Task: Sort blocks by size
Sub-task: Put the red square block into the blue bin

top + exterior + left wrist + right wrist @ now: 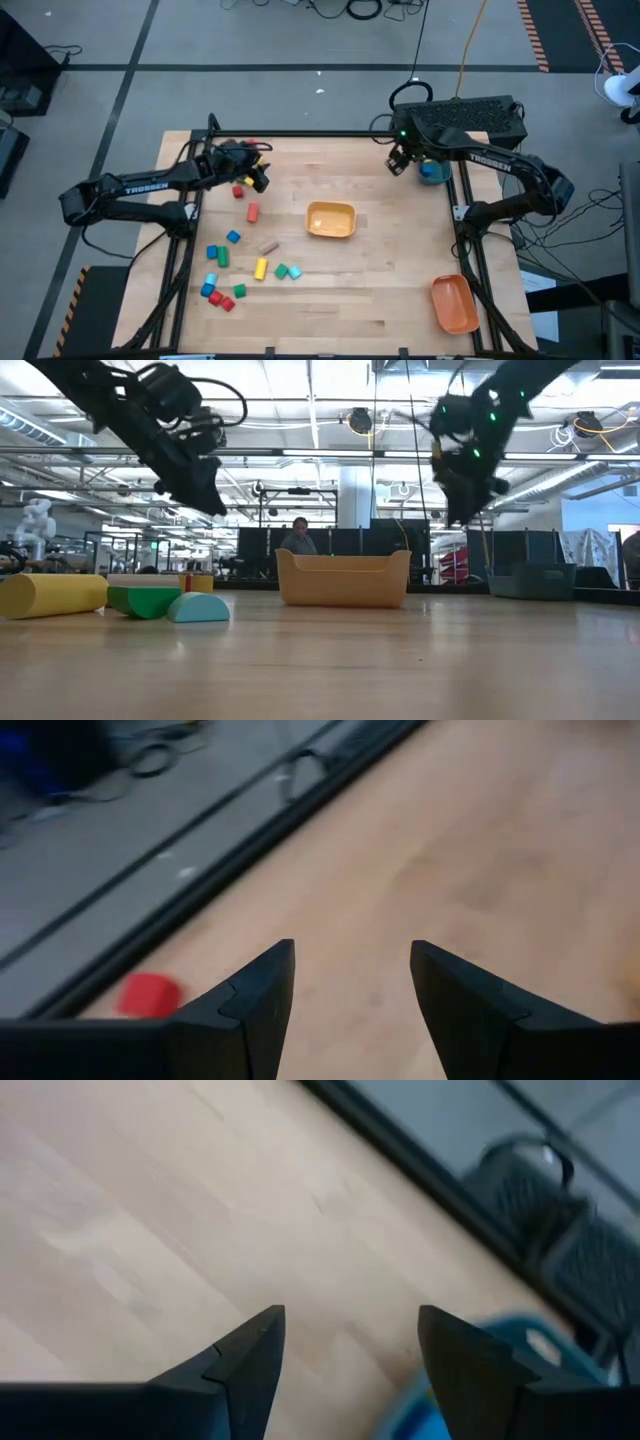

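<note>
Several blocks (240, 265) in red, blue, green, yellow, cyan and tan lie loose on the table's left half. In the low view a yellow cylinder (50, 595), a green block (145, 600) and a cyan block (198, 608) rest on the wood. My left gripper (260, 182) hangs open above the far left of the table with nothing between its fingers (350, 990); a red block (148, 994) lies beside it near the far edge. My right gripper (400, 163) hangs open and empty (350, 1350) at the far right, next to the teal bin (500, 1370).
A yellow bin (330, 220) stands at the table's middle, an orange bin (455, 303) at the near right corner, and the teal bin (433, 172) at the far right. A black frame rail (330, 133) runs along the far edge. A person sits in the room behind.
</note>
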{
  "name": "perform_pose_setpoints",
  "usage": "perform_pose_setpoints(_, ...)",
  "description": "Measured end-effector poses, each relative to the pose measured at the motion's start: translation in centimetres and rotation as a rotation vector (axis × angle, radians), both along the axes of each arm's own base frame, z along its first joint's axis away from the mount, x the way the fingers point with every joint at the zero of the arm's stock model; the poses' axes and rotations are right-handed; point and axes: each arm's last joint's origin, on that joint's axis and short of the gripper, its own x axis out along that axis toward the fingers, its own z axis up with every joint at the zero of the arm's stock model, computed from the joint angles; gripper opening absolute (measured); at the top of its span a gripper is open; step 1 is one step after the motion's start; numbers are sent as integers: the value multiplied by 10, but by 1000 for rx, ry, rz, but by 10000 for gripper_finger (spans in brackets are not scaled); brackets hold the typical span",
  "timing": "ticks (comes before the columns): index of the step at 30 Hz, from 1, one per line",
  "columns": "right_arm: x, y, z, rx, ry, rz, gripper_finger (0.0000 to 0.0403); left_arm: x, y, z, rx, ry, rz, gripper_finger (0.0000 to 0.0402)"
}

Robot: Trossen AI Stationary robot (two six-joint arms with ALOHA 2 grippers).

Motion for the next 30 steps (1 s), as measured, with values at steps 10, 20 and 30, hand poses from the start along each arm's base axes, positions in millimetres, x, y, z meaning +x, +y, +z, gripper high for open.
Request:
perform_pose_setpoints(10, 40, 29, 28, -117, -182, 180, 215, 4, 49, -27, 46, 142, 261, 203)
perform_pose_setpoints(20, 47, 42, 28, -112, -186, 234, 215, -11, 123, -46, -204, 207, 307, 203)
perform_pose_setpoints(30, 47, 41, 28, -118, -177, 244, 215, -12, 145, -63, -261, 350, 267, 203)
